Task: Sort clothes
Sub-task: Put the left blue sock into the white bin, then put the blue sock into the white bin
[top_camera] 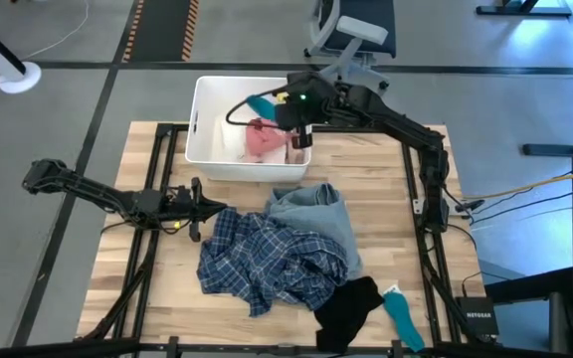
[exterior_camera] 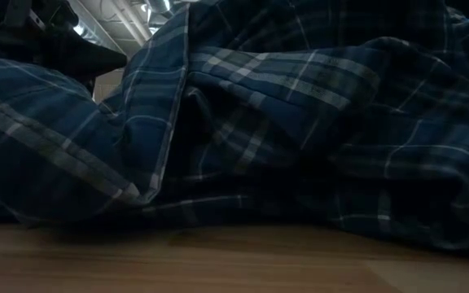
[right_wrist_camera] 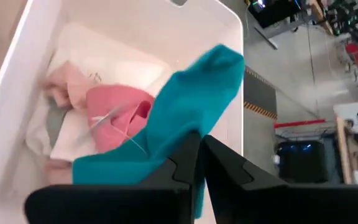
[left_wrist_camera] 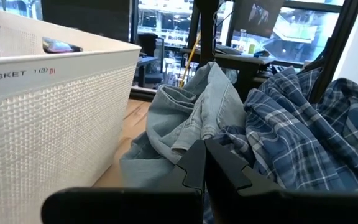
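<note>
My right gripper (top_camera: 270, 104) is over the white bin (top_camera: 203, 119), shut on a teal item (right_wrist_camera: 185, 106). A pink item (top_camera: 263, 142) and a white item (right_wrist_camera: 98, 56) lie in the bin. The navy-white plaid shirt (top_camera: 262, 261) lies heaped on the table's middle, and the light blue denim piece (top_camera: 316, 211) rests against its far right side. A black item (top_camera: 351, 301) and a second teal item (top_camera: 403, 314) lie near the front edge. My left gripper (top_camera: 214, 208) is shut, level, at the shirt's left edge; I cannot tell whether it touches the shirt. My right gripper pinches the teal item between its two fingers, at a spot along its length (right_wrist_camera: 188, 140) that the fingers themselves partly hide. The item is lifted clear above the bin's contents. It spreads out past the fingertips, slack, over the pink item.
The bin stands at the table's far edge, left of centre, and its wall (left_wrist_camera: 48, 124) rises close beside my left gripper. Bare wood (top_camera: 147, 288) shows at the table's near left. Beyond the table are the floor, a chair (top_camera: 351, 40) and cables.
</note>
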